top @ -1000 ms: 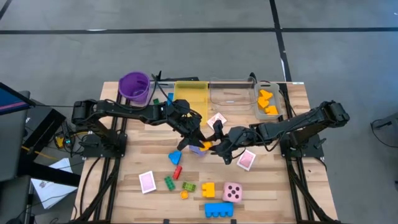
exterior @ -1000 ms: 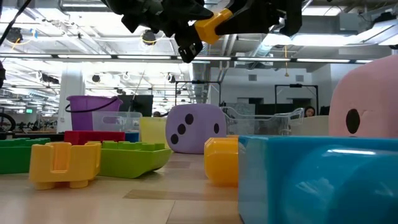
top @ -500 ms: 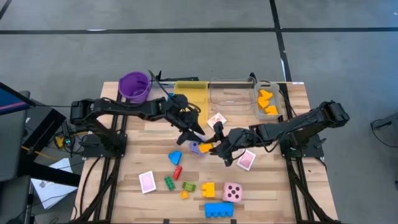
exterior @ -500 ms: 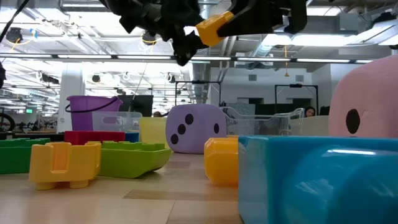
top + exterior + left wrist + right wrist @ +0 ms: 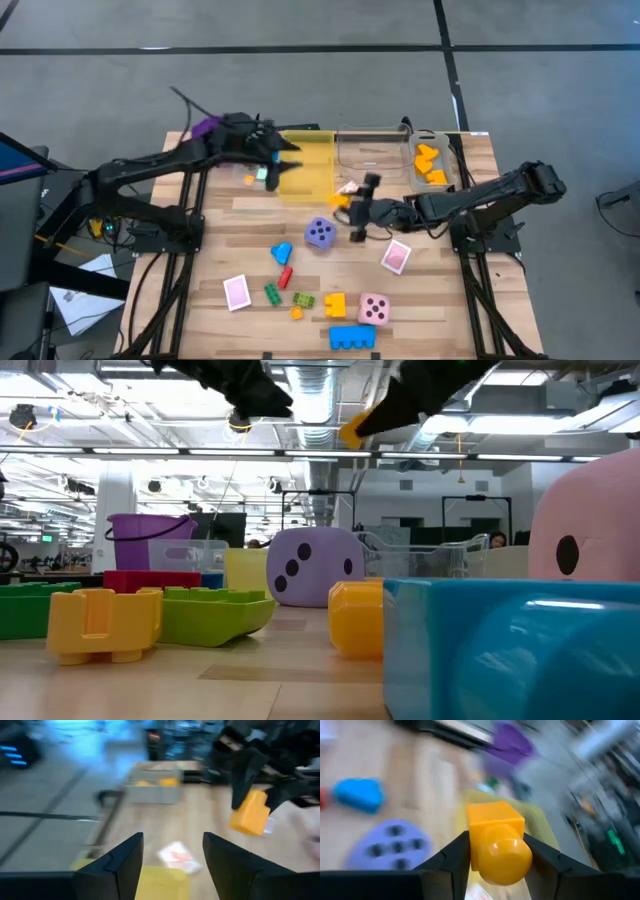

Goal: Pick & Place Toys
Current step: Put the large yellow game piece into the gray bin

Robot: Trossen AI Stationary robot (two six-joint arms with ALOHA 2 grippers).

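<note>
One small orange plastic building brick point(image 5: 496, 841) sits clamped between the two dark fingers of the right hand point(image 5: 352, 205), lifted off the wooden bench point(image 5: 440, 300) near its middle, just beside the purple foam die point(image 5: 319, 234) and a pink-backed playing card point(image 5: 347, 188). Judging by its look, the brick is light, rigid and smooth-sided, so a firm pinch across its flat faces suits it better than one over the round stud, where it could slip or twist. The left hand point(image 5: 268, 168) hangs above the yellow bin point(image 5: 306, 166) at the far edge, fingers spread with nothing between them.

Room is tight toward the far rim: the yellow bin, the clear bin point(image 5: 372, 150) and a small tray point(image 5: 430, 163) of orange pieces stand in a row, with the purple cup point(image 5: 207, 127) partly hidden under the left arm. The two arms have drawn apart, but any carry toward the bins risks a brush between them. Nearer the front, a blue brick point(image 5: 352, 337), a yellow brick point(image 5: 334, 304), green bricks point(image 5: 304, 300) and the pink foam die point(image 5: 374, 309) lie scattered, well apart from either hand
</note>
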